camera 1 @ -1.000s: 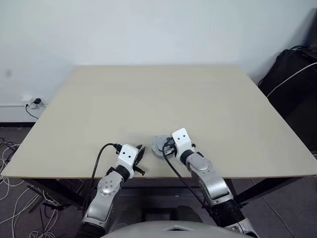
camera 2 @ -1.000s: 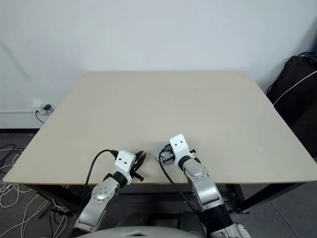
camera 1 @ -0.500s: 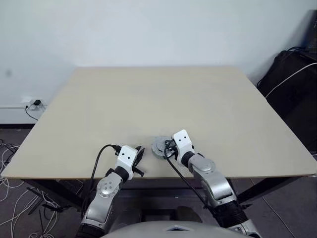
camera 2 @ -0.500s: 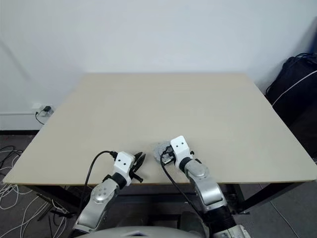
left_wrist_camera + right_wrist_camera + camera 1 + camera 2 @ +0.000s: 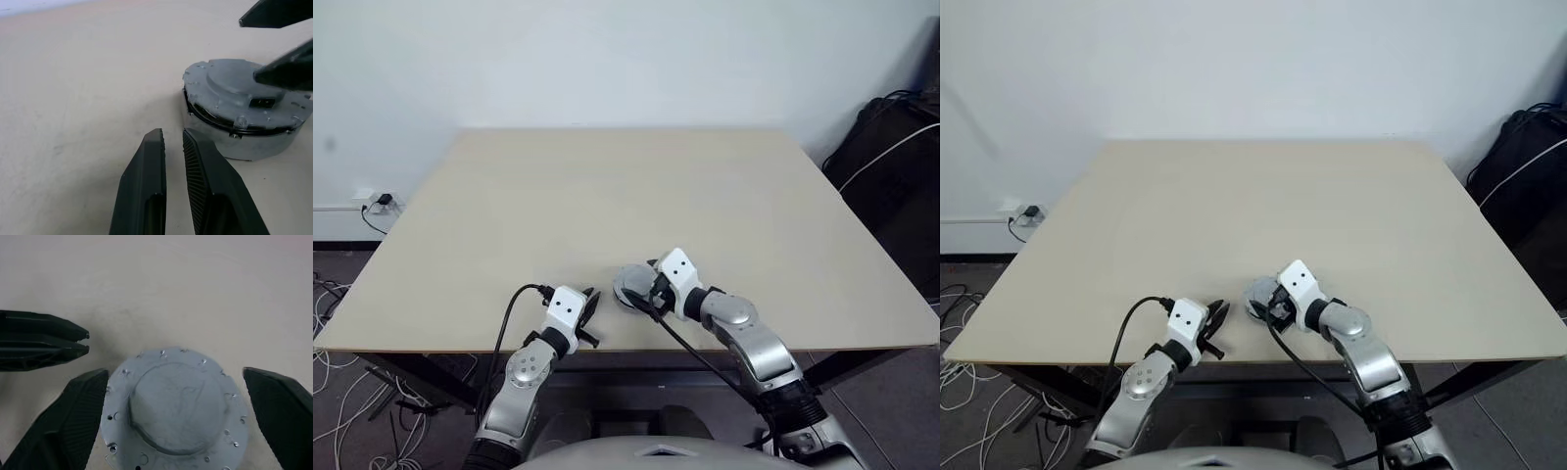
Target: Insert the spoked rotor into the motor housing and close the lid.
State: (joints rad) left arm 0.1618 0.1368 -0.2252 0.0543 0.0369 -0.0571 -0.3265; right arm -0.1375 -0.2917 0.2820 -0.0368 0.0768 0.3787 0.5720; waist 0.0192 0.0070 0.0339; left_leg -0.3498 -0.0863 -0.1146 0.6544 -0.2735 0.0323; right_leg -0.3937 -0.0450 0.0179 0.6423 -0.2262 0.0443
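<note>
- Two grippers sit near the front edge of the table (image 5: 607, 196), with the assembled motor between them — close to that edge, a little right of its middle.
- Left gripper (image 5: 172, 142): its two black fingers lie pressed nearly together with only a thin slit between them, holding nothing; their tips rest just above the tabletop, close beside the motor housing (image 5: 254, 144) but apart from it.
- Right gripper (image 5: 176, 382): its fingers stand wide apart, one on each side of the lid (image 5: 178, 404), gripping nothing. A narrow gap shows on the right-hand side in the right wrist view; on the other side the finger (image 5: 80, 411) comes so near the lid's rim that I cannot tell whether it touches.
- The lid sits on top of the housing, smooth face with its raised round centre upward and small holes around the rim.
- In the left wrist view a dark band shows between the lid's rim and the housing's pale wall; whether the lid is seated fully flat is hard to judge, since the far side is cut off by the right gripper's fingertips.
- Whatever lies inside the housing is covered by the lid — the windings and the rotor cannot be seen.
- From the head camera the motor (image 5: 628, 282) is partly hidden behind the right gripper's white wrist block and its cable.
</note>
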